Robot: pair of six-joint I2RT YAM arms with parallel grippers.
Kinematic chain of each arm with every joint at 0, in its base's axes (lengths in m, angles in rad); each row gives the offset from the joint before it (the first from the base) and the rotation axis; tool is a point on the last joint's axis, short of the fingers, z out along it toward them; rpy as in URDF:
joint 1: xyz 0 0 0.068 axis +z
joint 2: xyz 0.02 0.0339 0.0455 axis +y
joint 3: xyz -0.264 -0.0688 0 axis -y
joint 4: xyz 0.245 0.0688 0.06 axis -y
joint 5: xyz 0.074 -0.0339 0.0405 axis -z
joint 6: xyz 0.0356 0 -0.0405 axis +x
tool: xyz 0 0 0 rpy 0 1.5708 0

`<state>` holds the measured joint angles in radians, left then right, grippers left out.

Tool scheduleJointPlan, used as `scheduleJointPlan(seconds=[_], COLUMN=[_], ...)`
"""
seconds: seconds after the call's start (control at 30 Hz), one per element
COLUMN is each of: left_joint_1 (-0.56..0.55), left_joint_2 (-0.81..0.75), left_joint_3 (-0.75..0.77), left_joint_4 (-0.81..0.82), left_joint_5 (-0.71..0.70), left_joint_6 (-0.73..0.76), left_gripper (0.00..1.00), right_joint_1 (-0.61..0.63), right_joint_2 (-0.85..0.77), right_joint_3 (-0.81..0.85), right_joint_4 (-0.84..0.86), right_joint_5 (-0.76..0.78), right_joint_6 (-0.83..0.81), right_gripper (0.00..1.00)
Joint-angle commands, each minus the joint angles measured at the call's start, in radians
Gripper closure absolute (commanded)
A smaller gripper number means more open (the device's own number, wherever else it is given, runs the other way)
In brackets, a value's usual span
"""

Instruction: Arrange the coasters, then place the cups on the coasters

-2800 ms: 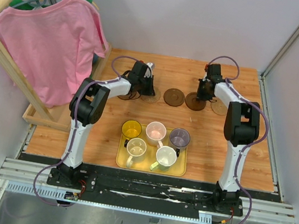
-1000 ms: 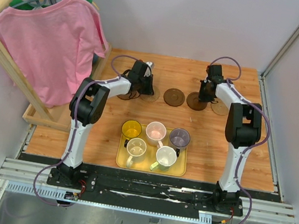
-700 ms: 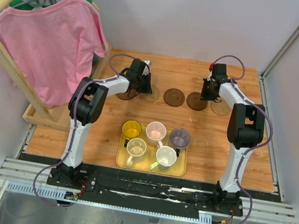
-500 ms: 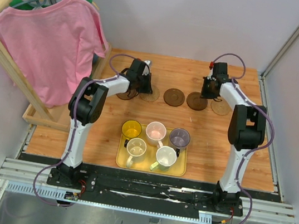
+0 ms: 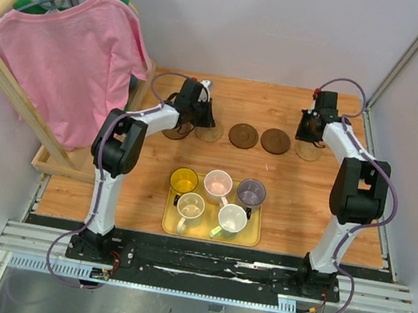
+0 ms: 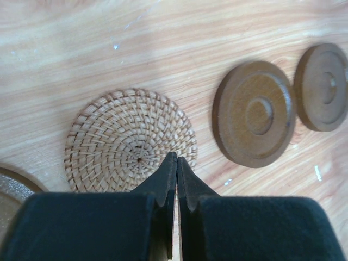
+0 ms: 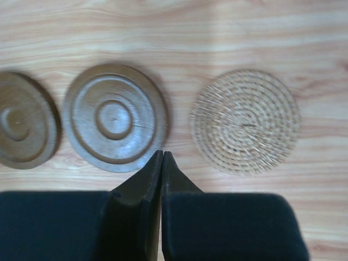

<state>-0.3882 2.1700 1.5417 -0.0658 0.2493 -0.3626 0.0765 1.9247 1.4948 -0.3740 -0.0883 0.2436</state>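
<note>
- 5 coasters (image 5: 243,136) lie in 1 row across the far part of the table (image 5: 342,216), none touching: dark, woven, dark, dark, woven, left to right. The leftmost is partly hidden by the left arm (image 5: 151,120).
- 5 cups (image 5: 218,181) stand packed close on the yellow tray (image 5: 169,225) in the near middle, well apart from the row. 0 cups are on coasters.
- left gripper (image 6: 175,160): fingers pressed together, nothing held. Its tip is over the far half of the left woven coaster (image 6: 130,141); cannot tell if it touches.
- right gripper (image 7: 162,155): fingers closed, nothing held. Its tip points at the gap between a dark coaster (image 7: 114,124) and the right woven coaster (image 7: 246,120), on bare wood.
- Step: coaster arranging looks about finished; cup placing not yet begun.
- Next move: open the right gripper at the coaster row, then draw both arms back, leaving the cups on the tray. Tight packing means neighbours could get bumped.
</note>
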Motion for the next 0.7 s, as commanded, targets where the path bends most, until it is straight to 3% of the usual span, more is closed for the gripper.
scheduleJointPlan(seconds=[0.0,0.17,0.33,0.47,0.67], left_joint_1=[0.003,0.047,0.169,0.246,0.259], left_joint_2=[-0.117,-0.182,-0.265,-0.323,-0.433], left_joint_3=[-0.010,-0.114,-0.274,-0.332,-0.415], left_joint_4=[0.045,0.094,0.234,0.221,0.219], left_joint_5=[0.010,0.015,0.085,0.020,-0.143], left_joint_6=[0.018,-0.019,-0.104,-0.059,0.039], left_gripper=[0.95,0.94,0.86,0.84,0.85], right_joint_1=[-0.059,-0.082,-0.117,-0.163,-0.180], right_joint_2=[-0.049,-0.096,-0.112,-0.090,-0.073], right_joint_3=[-0.064,-0.129,-0.177,-0.181,-0.175], right_joint_4=[0.003,0.024,0.081,0.114,0.179], right_joint_5=[0.032,0.087,0.157,0.143,0.175], right_joint_6=[0.036,0.008,0.030,0.060,0.013], right_gripper=[0.99,0.99,0.99,0.99,0.99])
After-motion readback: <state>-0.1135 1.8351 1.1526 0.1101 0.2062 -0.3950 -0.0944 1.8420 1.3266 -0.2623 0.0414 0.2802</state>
